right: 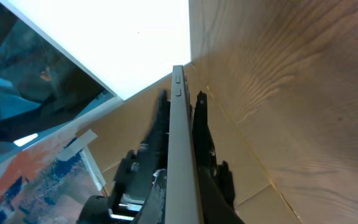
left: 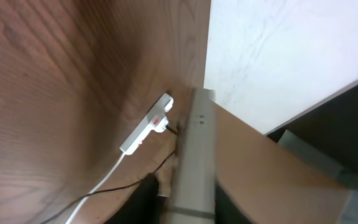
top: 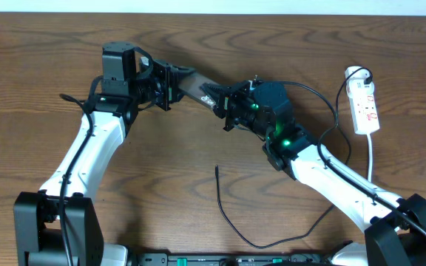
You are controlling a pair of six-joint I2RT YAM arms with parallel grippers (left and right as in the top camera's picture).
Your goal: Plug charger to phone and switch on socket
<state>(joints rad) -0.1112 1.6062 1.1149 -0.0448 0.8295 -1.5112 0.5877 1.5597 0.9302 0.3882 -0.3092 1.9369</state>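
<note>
Right wrist is showing right fingers (right: 202, 134) squeezing both faces of the edge-on phone (right: 179, 143); overhead is adding left fingers (top: 170, 94) closing on its other end, charger (top: 217, 171) lying loose on desk (top: 161, 185), socket (top: 366, 107) well apart.

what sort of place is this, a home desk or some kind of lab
Probably a robot test bench, not a home: left arm and right arm mounted at a wood-grain table, with a phone, a white power strip and a loose black cable set out.
</note>
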